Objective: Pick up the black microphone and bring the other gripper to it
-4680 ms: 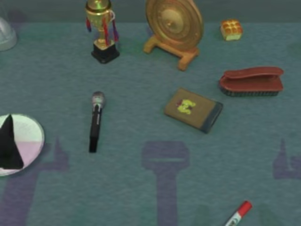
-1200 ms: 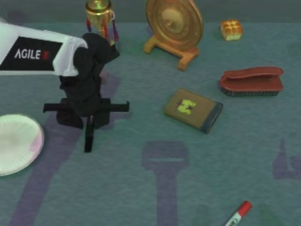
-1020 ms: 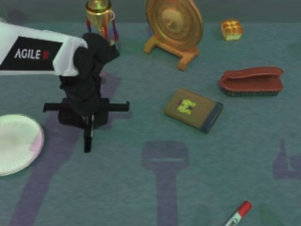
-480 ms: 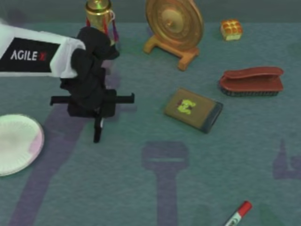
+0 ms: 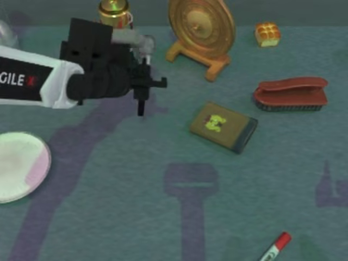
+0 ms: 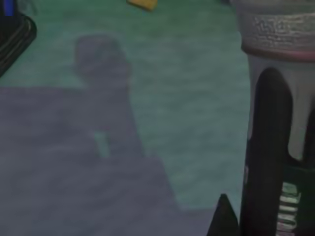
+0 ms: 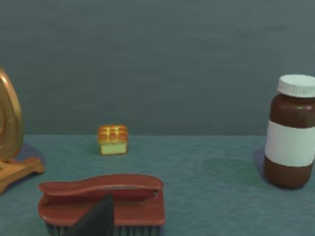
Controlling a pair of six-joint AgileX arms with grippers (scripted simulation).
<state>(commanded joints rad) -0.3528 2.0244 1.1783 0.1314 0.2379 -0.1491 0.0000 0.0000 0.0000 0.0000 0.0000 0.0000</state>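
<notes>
Your left hand point(image 5: 142, 81) grips the black microphone point(image 5: 141, 100) just beside the trophy point(image 5: 114, 11), handle hanging toward the surface point(image 5: 163, 217). The right hand's point(image 7: 96, 219) closure can't be told; it's near the brush point(image 5: 292, 93), well apart.

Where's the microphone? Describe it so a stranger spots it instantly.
Find the gold disc at the table's back. Just left of it, the left pincer grips the microphone: a black stick with a silver mesh head, the only thing held.

Trophy point(image 5: 113, 10), dartboard point(image 5: 201, 24), bread point(image 5: 267, 33), brush point(image 5: 292, 93), book point(image 5: 223, 126), marker point(image 5: 275, 246).
</notes>
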